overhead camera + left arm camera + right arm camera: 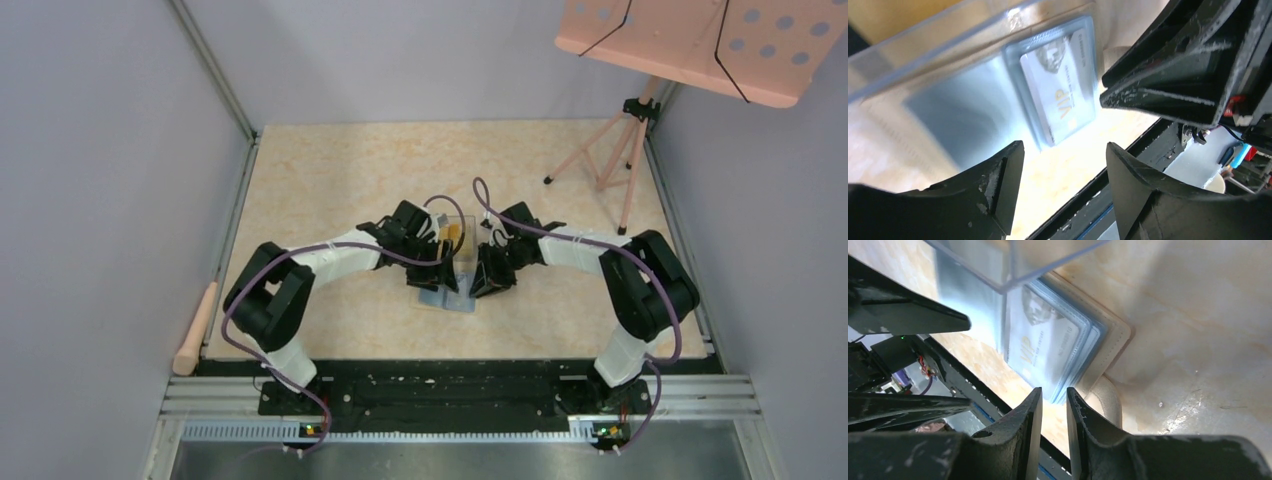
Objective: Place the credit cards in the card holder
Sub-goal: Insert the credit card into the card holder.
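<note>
We see a desk (330, 180) with a pale, beige-marbled top, closed in by grey walls on three sides. Near its middle lies the card holder (1115, 335), open, its tan cover flat on the surface and its clear bluish sleeves facing up. One pale card marked VIP (1048, 340) sits in the top sleeve. Just beyond the card holder, on its far side, is a clear plastic box (455, 232). Its near corner overlaps the sleeves, and we cannot tell whether it rests flat. Well to the far right of the card holder, the pink legs of a tripod stand (600, 150) are planted on the desk. Well to its left, a wooden handle (195, 330) lies along the desk's edge.
</note>
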Controlling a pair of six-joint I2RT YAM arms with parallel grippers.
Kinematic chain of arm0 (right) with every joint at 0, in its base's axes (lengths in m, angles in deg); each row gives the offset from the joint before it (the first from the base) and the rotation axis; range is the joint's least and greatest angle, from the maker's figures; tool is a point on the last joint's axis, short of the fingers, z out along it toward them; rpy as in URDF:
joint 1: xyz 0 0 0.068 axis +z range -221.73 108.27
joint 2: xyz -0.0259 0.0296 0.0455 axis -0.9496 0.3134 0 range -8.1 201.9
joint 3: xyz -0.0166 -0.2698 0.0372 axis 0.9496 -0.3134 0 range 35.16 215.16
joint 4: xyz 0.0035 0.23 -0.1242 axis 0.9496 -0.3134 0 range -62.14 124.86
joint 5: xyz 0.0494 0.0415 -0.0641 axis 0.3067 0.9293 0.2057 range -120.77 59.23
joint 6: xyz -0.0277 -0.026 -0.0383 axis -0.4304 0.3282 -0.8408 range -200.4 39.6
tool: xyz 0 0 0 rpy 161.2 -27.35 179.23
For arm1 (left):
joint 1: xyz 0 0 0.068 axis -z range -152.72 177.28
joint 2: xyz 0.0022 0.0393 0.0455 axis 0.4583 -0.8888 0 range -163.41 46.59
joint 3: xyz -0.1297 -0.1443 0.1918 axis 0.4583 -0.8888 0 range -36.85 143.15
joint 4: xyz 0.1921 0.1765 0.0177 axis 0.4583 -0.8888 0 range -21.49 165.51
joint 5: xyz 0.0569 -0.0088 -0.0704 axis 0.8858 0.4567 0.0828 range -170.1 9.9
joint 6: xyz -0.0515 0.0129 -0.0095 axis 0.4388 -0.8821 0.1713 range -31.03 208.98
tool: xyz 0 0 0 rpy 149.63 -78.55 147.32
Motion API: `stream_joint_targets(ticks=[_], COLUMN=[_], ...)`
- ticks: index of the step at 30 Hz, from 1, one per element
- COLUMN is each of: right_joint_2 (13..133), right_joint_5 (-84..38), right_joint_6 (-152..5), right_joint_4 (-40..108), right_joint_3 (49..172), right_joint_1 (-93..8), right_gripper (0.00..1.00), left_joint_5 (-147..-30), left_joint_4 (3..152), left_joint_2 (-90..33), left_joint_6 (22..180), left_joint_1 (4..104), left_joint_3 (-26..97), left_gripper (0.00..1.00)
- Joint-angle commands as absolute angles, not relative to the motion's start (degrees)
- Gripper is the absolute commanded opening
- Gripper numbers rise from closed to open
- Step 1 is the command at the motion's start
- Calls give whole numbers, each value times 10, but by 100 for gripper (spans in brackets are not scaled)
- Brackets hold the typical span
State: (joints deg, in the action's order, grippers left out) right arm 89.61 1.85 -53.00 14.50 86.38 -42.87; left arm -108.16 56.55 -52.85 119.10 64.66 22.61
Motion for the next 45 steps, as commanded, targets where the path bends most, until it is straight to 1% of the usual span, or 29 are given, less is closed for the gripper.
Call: stream_joint_targets(ticks=[1,6,7,10,14,17,20,26,28,31,34,39,45], right_joint_2=[866,867,868,876,898,908,913,918,920,920,921,921,920], right_joint_5=[26,29,28,32,27,8,-9,-9,-8,-7,-6,-5,-14], right_joint_6=[-549,-553,-553,-552,-548,-548,-549,-549,-550,-549,-549,-550,-555], right_joint_4=[141,145,147,154,162,157,148,152,152,152,152,149,137], right_joint_3=[897,902,902,901,897,896,891,878,878,879,882,887,897], right_joint_1=[-423,-415,-413,-411,-410,-409,-409,-409,-409,-409,-409,-408,-409], right_gripper=[24,21,19,8,0,0,0,0,0,0,0,0,0], left_joint_5=[-1041,-1059,-1066,-1091,-1106,-1120,-1136,-1175,-1199,-1243,-1258,-1298,-1312], left_joint_4=[562,606,617,646,651,671,695,745,769,803,816,859,843], left_joint_2=[-446,-388,-380,-369,-395,-422,-438,-418,-415,-416,-409,-427,-479], left_joint_6=[1198,1225,1233,1246,1239,1240,1249,1267,1273,1283,1283,1304,1292], left_joint_1=[630,583,570,534,510,508,509,511,512,518,533,553,591], left_joint_3=[187,111,89,54,47,41,36,27,30,38,50,69,125], left_gripper=[67,69,70,71,72,71,69,67,64,58,55,55,53])
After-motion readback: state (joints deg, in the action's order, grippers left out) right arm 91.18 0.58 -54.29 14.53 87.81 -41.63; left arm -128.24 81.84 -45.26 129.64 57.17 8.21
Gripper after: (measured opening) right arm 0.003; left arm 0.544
